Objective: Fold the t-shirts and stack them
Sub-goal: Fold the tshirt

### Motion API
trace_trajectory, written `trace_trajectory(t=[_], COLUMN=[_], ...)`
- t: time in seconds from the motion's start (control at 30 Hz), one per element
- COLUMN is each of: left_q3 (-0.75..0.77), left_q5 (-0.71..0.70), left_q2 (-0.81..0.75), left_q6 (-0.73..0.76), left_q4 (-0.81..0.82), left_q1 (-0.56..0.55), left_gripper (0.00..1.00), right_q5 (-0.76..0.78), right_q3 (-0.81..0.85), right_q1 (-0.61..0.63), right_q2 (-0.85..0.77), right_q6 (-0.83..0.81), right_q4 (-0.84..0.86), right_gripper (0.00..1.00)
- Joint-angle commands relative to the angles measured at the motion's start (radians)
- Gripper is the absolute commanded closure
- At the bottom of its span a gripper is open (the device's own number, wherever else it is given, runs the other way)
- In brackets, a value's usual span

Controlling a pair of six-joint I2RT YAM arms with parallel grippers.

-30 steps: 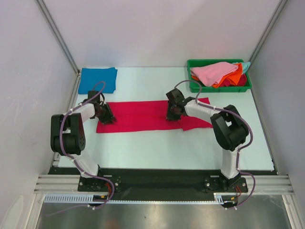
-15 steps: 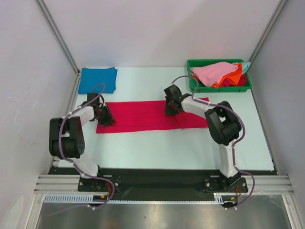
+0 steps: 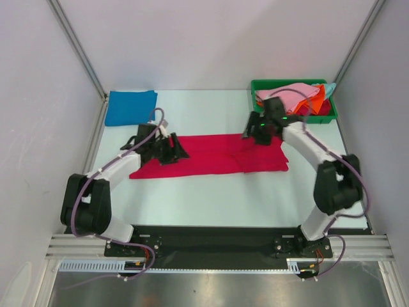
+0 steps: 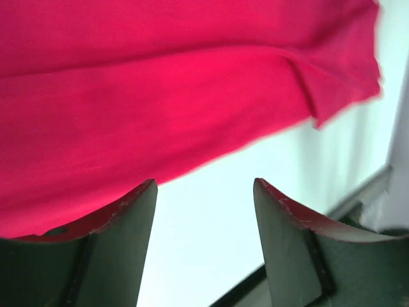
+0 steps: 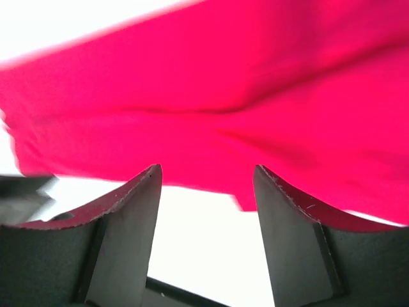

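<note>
**Inspection: both jaws open over the crimson shirt, fold pending**

My left gripper [image 4: 204,185] was open, its two dark fingers well apart with nothing between them. My right gripper [image 5: 208,173] was likewise open and empty. Neither held cloth.

The crimson cloth t-shirt [image 3: 211,153] lay flat as a long band across the middle of the white table [image 3: 211,198], running from 9 o'clock to 3 o'clock. My left gripper stood over its 9 o'clock part and my right over its 3 o'clock end, toward the far edge. A folded blue cloth t-shirt [image 3: 131,107] sat at 10 o'clock. The green plastic bin [image 3: 287,82] at 1 o'clock held a pink cloth t-shirt [image 3: 297,93] and an orange cloth t-shirt [image 3: 321,102].

Judgement: the band awaited a crosswise fold. To do this well, I should pinch every layer at one short end, one jaw to each corner. I should then lift evenly, carry that end over to meet the other, and keep the edges square.

Not established:
- Whether my fingertips touched the cloth.
- How many layers the band held.
- The lie of the lapped flap at 3 o'clock.

Both wrist views were blurred at the cloth's edge. My right arm hid part of the bin's contents.
</note>
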Motion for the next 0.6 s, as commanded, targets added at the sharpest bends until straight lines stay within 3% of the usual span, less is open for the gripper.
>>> trace_trajectory(t=[0.0,0.27,0.57], left_q3=[0.068,0.122,0.265], left_q5=[0.105,0.145,0.069], left_q2=[0.079,0.313,0.452], left_q6=[-0.101,-0.388,-0.462], left_q4=[0.190,0.529,0.509], left_q1=[-0.179,-0.403,-0.501], left_gripper=[0.34,0.44,0.44], right_q5=[-0.098,-0.224,-0.322], right_q3=[-0.124,-0.316,-0.416], right_q1=[-0.165,-0.491,-0.604], right_q2=[-0.164,-0.313,-0.260], right_q6=[-0.023,-0.051,-0.068], right_q4=[-0.056,-0.019,0.107], right_gripper=[0.35,0.36,0.37])
